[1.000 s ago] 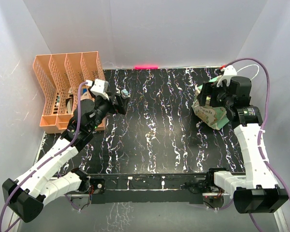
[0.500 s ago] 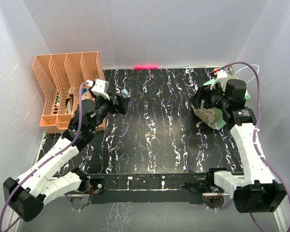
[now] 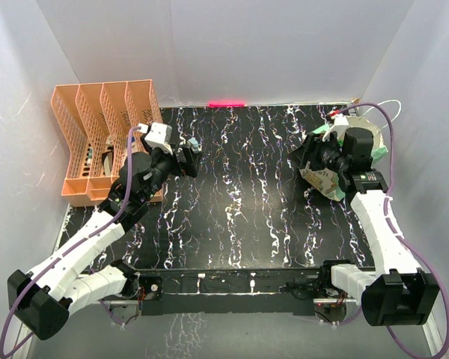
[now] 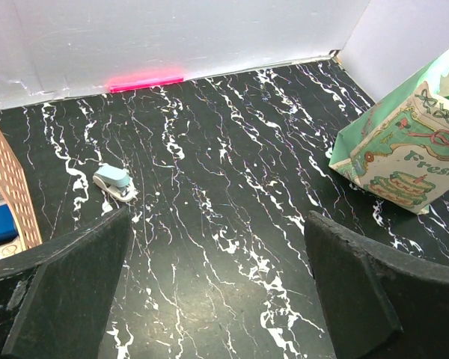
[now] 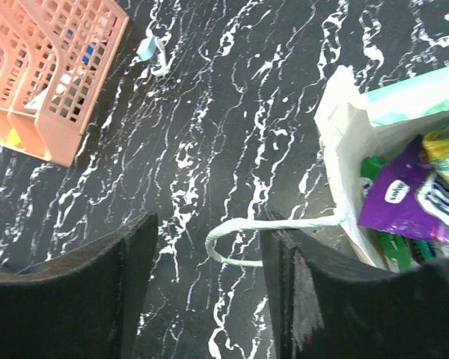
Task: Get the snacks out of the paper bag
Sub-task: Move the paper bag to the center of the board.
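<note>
The paper bag (image 3: 331,182) lies tilted at the table's right, cream with mint-green sides; it also shows in the left wrist view (image 4: 395,153). In the right wrist view its mouth (image 5: 343,142) gapes and shows snacks: a purple packet (image 5: 399,199), a green one (image 5: 383,247) and a yellow-teal one (image 5: 445,153). My right gripper (image 5: 209,250) is open beside the bag's mouth, with the bag's string handle (image 5: 243,226) looped between its fingers, not pinched. In the top view it (image 3: 308,155) hovers at the bag's left edge. My left gripper (image 4: 217,292) is open and empty over bare table, far from the bag.
An orange slotted file rack (image 3: 97,138) stands at the back left, with small blue and yellow items in it (image 5: 52,71). A small light-blue stapler-like item (image 4: 114,182) lies on the table near the rack. White walls enclose the black marbled table (image 3: 239,202).
My right gripper has shifted a little left and down from over the bag's left part. The left arm has shifted slightly right.
</note>
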